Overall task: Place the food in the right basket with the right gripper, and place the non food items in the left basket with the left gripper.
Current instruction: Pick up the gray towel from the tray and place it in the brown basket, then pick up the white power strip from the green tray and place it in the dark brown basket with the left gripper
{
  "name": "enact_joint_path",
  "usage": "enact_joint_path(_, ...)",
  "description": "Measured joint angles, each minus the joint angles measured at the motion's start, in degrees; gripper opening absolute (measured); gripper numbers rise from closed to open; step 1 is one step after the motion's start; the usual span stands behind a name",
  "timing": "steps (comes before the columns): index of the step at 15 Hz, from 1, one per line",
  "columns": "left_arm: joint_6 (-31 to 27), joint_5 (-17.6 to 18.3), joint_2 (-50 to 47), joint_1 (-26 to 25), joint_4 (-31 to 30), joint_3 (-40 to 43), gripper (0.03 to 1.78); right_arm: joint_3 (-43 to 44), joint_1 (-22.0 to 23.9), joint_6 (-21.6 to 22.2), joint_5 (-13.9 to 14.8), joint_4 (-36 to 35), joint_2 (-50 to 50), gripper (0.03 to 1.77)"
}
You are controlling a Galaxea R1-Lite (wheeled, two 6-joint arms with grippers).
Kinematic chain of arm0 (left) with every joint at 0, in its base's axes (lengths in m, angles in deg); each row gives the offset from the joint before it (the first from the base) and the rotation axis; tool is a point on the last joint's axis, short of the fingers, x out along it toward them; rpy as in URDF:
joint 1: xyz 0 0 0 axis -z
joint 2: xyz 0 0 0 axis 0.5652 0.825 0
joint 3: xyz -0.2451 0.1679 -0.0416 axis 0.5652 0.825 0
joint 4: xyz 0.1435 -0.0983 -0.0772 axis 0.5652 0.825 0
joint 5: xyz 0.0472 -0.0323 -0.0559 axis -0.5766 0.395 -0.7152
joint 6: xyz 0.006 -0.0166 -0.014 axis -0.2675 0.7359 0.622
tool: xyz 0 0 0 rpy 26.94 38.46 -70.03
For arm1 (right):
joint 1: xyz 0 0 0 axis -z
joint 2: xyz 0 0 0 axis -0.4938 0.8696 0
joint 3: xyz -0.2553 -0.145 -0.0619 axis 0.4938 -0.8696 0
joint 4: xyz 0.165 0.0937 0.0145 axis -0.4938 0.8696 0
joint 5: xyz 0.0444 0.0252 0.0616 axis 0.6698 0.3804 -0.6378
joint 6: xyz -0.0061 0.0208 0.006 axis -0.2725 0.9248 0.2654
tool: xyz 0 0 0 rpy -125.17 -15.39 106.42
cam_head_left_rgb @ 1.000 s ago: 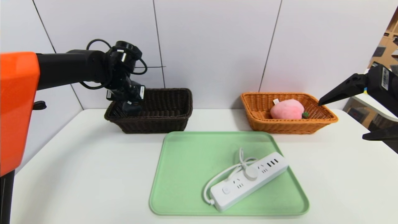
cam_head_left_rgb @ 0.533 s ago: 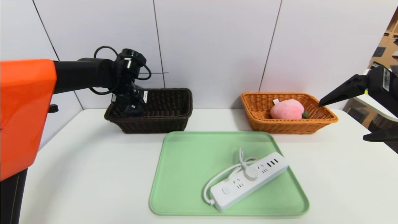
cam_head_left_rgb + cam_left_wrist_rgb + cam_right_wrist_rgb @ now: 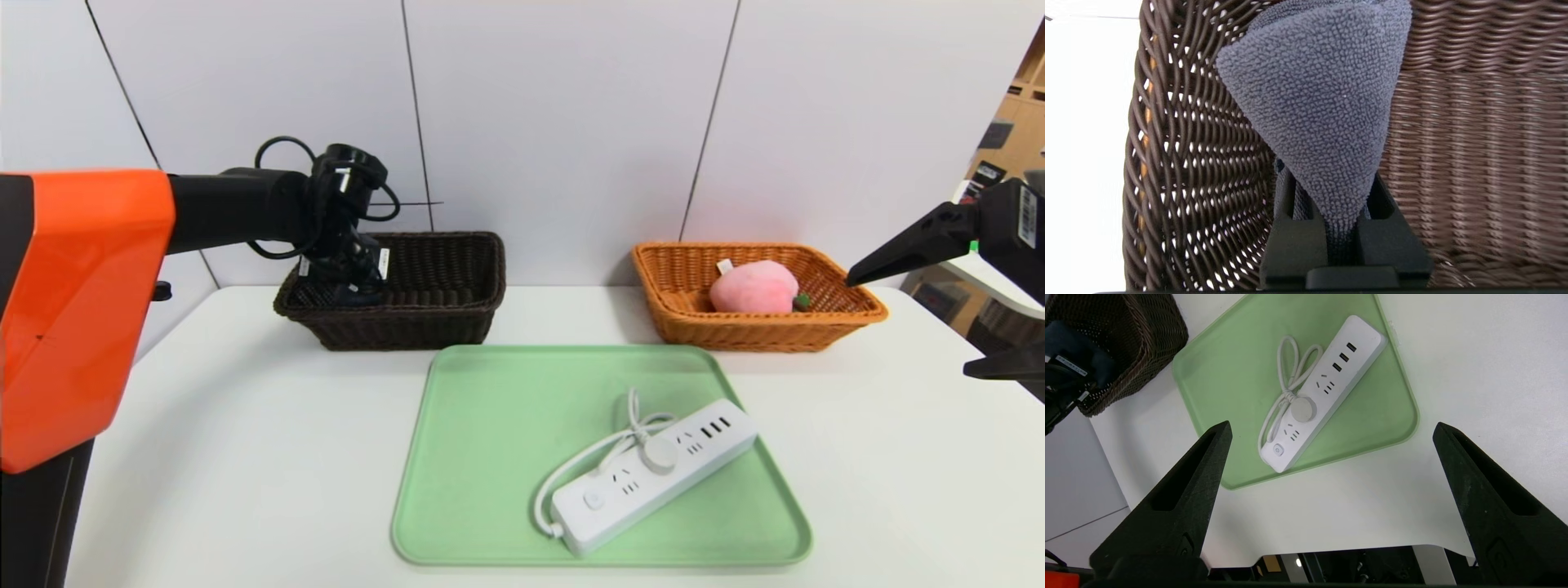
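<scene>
Towel (image 3: 1323, 94) between left jaws.

Table (image 3: 261, 457), left basket (image 3: 408, 331), right basket (image 3: 759, 333), tray (image 3: 490, 425)

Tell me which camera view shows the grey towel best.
The left wrist view: the towel fills its middle, its weave clear, pinched in the left tool. The head view shows only a dark bit beneath that tool; the right wrist view shows it small and dark at the edge.

Peach (image 3: 754, 287) in right basket (image 3: 759, 331) | power strip (image 3: 653, 478) on tray (image 3: 490, 457)
</scene>
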Motion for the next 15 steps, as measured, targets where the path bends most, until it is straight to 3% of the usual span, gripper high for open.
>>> enact_joint_path(3, -0.02, -0.02, 0.33, -0.3, -0.49, 0.0, 0.19, -0.17, 0.05, -0.01, -0.04, 0.0, -0.02, 1.7)
enact_joint_path(8, -0.09, -0.32, 0.35, -0.4, -0.41, 0.0, 0.87, -0.34, 0.05, -0.01, -0.41, 0.0, -0.02, 1.7)
enact_joint_path(12, -0.09, -0.66, 0.29, -0.33, -0.4, 0.0, 1.21, -0.34, 0.05, -0.01, -0.44, 0.0, -0.24, 1.7)
enact_joint_path(15, -0.24, -0.6, 0.02, -0.29, -0.4, 0.0, 1.37, -0.34, 0.05, 0.05, -0.91, 0.0, -0.39, 1.7)
